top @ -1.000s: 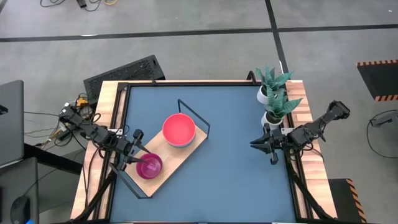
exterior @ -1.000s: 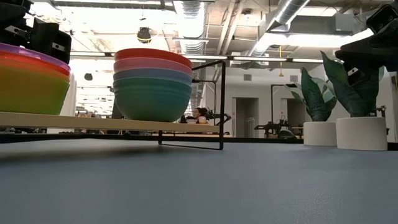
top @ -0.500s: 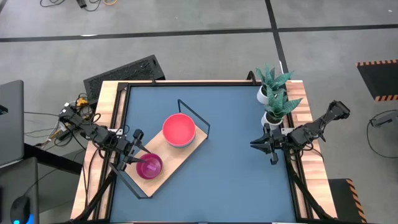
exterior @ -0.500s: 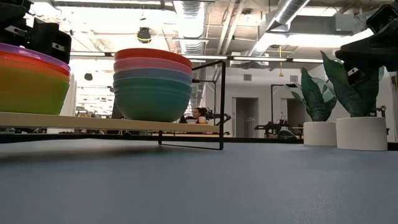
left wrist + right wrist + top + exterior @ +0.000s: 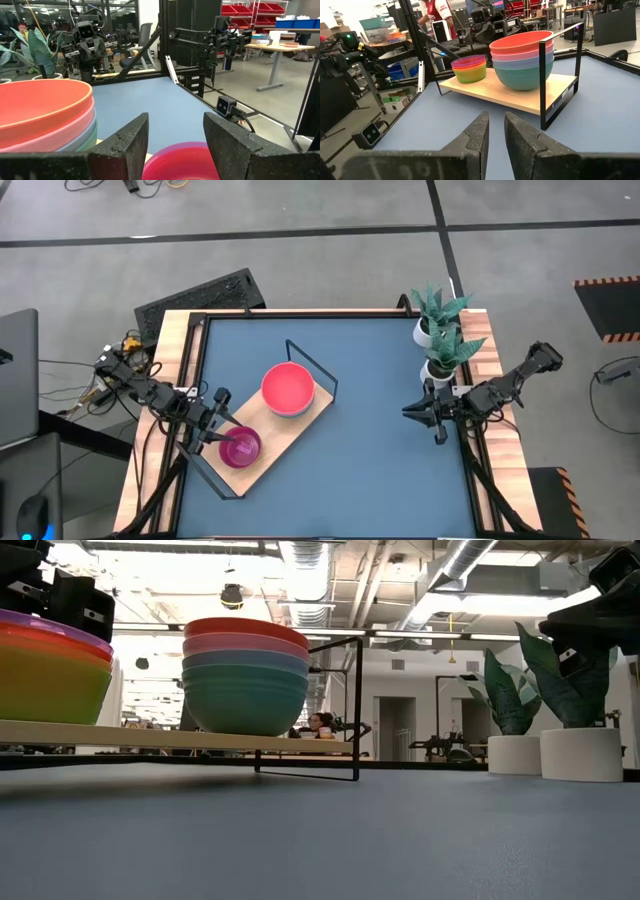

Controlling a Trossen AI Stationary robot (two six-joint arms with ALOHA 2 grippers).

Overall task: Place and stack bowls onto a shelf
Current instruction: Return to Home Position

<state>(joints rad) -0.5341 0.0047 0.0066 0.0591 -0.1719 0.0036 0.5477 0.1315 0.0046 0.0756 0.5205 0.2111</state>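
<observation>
The wooden shelf (image 5: 275, 442) lies slantwise on the left half of the blue tabletop. On it stand two stacks. The large stack (image 5: 288, 388) is dark green, blue, pink and red on top (image 5: 245, 675). The small stack (image 5: 240, 447) has lime green and yellow below, then red, with purple on top (image 5: 50, 670). My left gripper (image 5: 222, 423) is open just beside and above the small stack; the purple bowl's rim (image 5: 182, 160) shows below its fingers. My right gripper (image 5: 408, 412) is slightly open and empty near the table's right edge, pointing at the shelf (image 5: 520, 97).
Two white plant pots (image 5: 440, 320) (image 5: 450, 355) stand at the far right corner, close behind my right arm. The shelf's black wire frame (image 5: 312, 365) rises at its far end. Bare blue tabletop (image 5: 370, 470) lies between the shelf and my right gripper.
</observation>
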